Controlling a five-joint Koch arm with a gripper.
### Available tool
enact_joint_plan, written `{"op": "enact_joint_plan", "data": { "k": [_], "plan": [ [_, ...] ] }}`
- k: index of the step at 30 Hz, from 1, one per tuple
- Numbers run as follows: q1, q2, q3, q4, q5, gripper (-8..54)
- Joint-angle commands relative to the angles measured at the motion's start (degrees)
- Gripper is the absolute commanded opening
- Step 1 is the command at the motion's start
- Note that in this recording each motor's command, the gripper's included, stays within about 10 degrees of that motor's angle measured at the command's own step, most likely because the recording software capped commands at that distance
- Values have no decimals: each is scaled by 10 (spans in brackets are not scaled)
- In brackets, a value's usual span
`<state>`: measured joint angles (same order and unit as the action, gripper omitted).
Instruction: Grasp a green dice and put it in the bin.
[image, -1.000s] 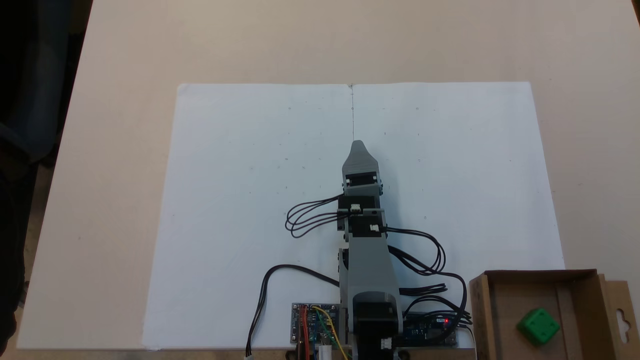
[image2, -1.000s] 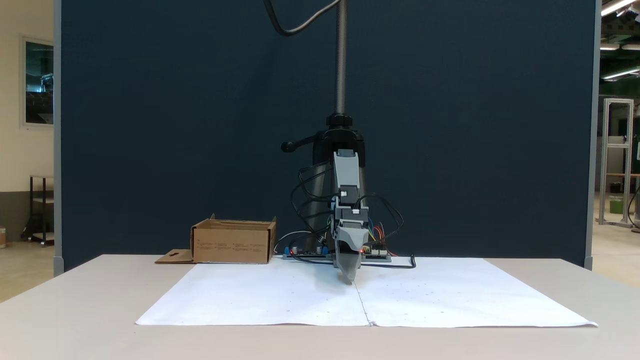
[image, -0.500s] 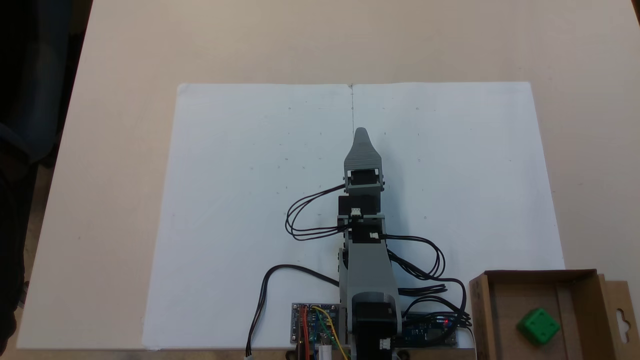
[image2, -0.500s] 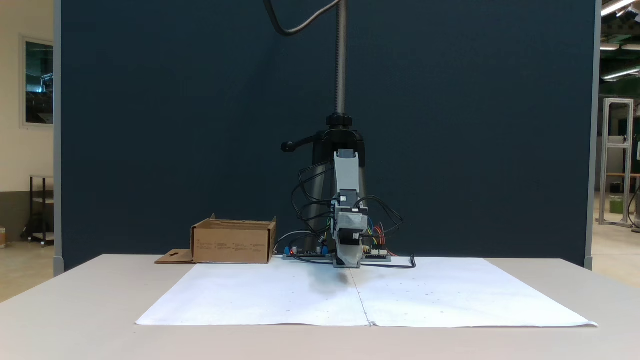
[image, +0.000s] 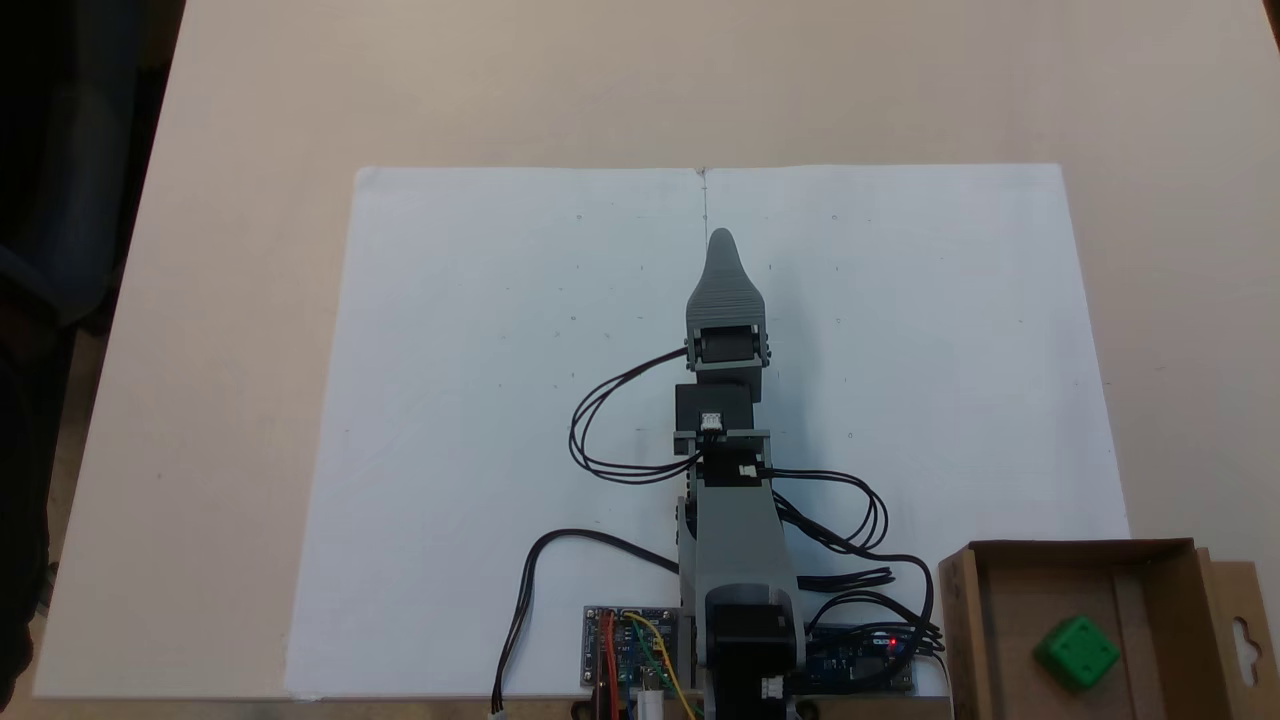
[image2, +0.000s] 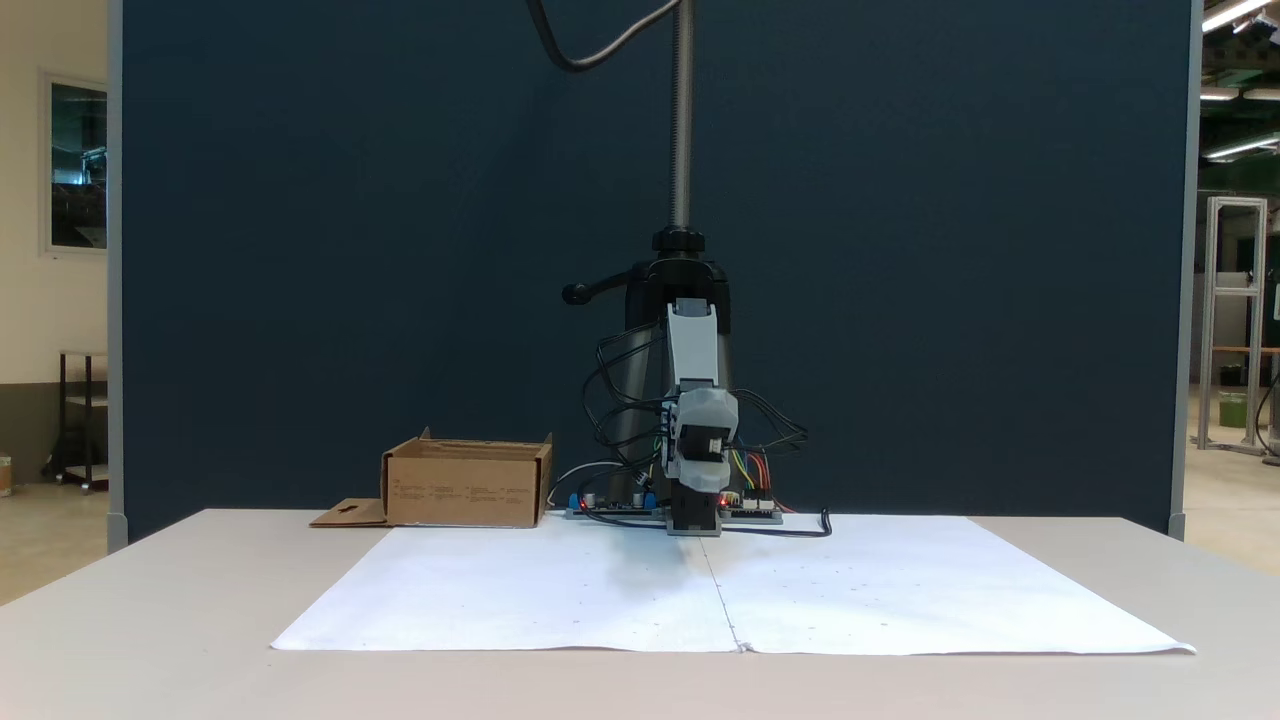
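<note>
My gripper (image: 722, 240) points toward 12 o'clock over the white paper (image: 480, 400) in the view from above. One grey tip shows there, with any second jaw hidden behind it, so I cannot tell how far apart the jaws stand. Nothing is visible in its hold.

The dice (image: 1076, 651) lies on the floor of the bin (image: 962, 640), at 3 o'clock from my base in the same view. In the front-facing view the bin (image2: 467, 485) stands on the counter (image2: 150, 620) at 9 o'clock from my arm. Small print lines run across the bin's front wall; they are too small to read.

Compared with one second ago, my gripper tip has moved further toward 12 o'clock along the paper's centre seam, and it has risen higher above the paper. The dice and bin are unchanged.
</note>
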<state>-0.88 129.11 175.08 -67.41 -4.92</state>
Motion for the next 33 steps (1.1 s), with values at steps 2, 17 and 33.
{"op": "enact_joint_plan", "data": {
  "k": [2,17,33],
  "plan": [
    [-5,67,43,-109,-52,424],
    [-4,67,42,-213,-74,441],
    [-10,64,43,-207,-71,445]
  ]
}}
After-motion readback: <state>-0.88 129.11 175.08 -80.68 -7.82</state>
